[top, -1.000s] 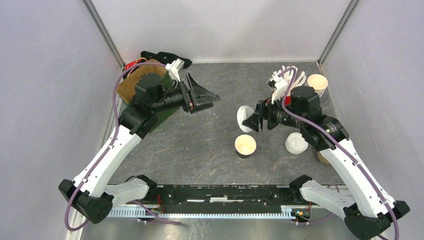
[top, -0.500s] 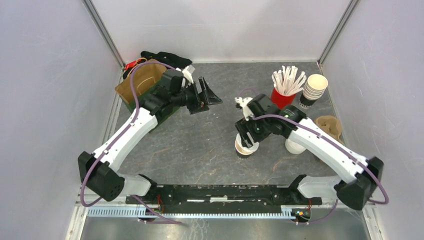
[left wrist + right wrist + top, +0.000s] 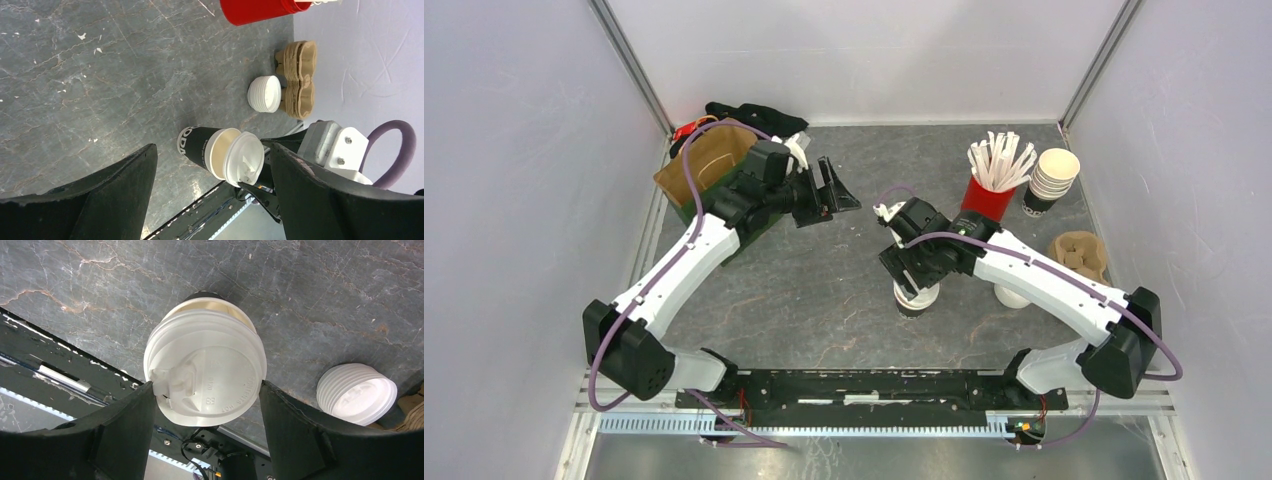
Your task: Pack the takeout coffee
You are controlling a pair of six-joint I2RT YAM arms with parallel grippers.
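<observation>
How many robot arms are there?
2. The left arm is by the brown bag, back left; the right arm holds a white lid over the middle dark cup.

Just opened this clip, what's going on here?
The right gripper holds a white lid between its fingers over the open dark paper cup near the table's front edge. The lid looks tilted and off-centre at the rim, with cream interior showing, so it is not yet pressed on. The left gripper hangs open and empty near the brown bag. A stack of spare lids and a cardboard cup carrier sit to the right.
</observation>
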